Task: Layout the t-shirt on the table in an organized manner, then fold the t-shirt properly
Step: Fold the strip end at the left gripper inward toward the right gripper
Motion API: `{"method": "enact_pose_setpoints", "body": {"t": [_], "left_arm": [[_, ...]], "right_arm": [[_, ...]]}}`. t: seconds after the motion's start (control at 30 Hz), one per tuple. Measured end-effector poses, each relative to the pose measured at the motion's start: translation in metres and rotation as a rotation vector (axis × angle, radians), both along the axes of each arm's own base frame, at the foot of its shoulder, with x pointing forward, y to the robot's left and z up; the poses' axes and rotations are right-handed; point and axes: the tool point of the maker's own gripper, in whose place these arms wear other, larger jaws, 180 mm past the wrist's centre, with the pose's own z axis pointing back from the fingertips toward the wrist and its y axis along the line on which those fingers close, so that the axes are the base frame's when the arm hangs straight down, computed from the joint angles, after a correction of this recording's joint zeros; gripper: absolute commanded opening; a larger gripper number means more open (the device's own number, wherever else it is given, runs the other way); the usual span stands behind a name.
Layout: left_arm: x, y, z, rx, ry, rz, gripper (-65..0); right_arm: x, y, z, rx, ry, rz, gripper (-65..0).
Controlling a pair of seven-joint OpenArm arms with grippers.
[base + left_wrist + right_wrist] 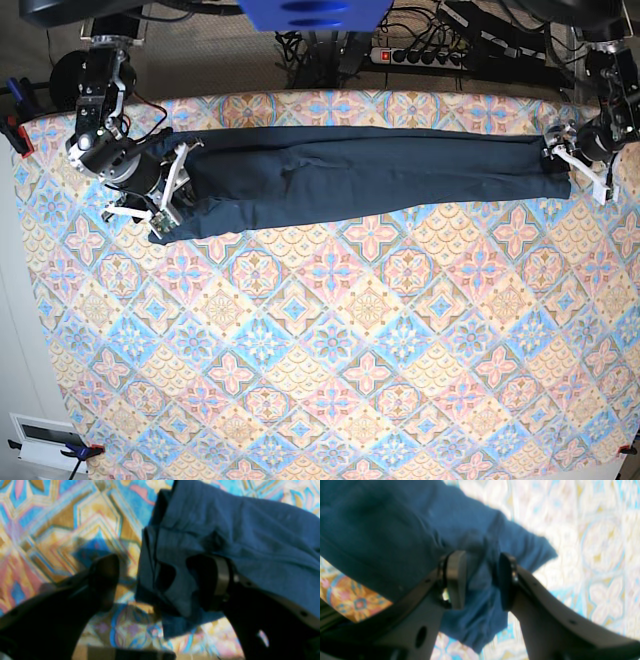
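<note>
A: Cloth first, left wrist view. T-shirt [225, 542] fills the 1 to 3 o'clock part, bunched into folds toward centre. Left gripper [162, 580] stands spread wide; one finger hangs over bare table [62, 525] at 8 o'clock, the other at 4 o'clock against the folds. Nothing pinched.

B: Risk?

A: If it shuts here, I judge it takes only the outer fold, and layers slip apart on a lift.

B: Right wrist view?

A: Right gripper [480, 580] part open, a hanging ridge of t-shirt [382, 530] between the pads; blurred, so I cannot tell whether they press it. Hem droops toward 6 o'clock.

B: Base view?

A: T-shirt [360, 170] is stretched into a long narrow band across the table's [330, 380] 12 o'clock edge, right gripper [165, 195] at 9 o'clock end, left gripper [575, 160] at 3 o'clock end. Rolled-in sleeves could get folded in unseen; uneven pulls could skew it.
</note>
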Motion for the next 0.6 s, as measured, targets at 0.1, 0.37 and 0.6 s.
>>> {"method": "enact_pose_setpoints", "body": {"t": [0.1,0.37,0.6], "left_arm": [[0.004,-0.007,-0.003,-0.001,-0.011,-0.013,-18.4],[0.01,-0.057,0.001,-0.146,-0.052,-0.227,-54.1],[0.013,-0.003,0.031,-0.099,-0.139,-0.076,-65.0]], "right_arm": [[-0.004,-0.003,-0.004,-0.019,0.02,-0.004,-43.7],[-0.002,-0.001,-0.002,-0.007,0.008,-0.001,-43.7],[-0.002,-0.002,-0.002,-0.009,0.009,-0.003,-43.7]]}}
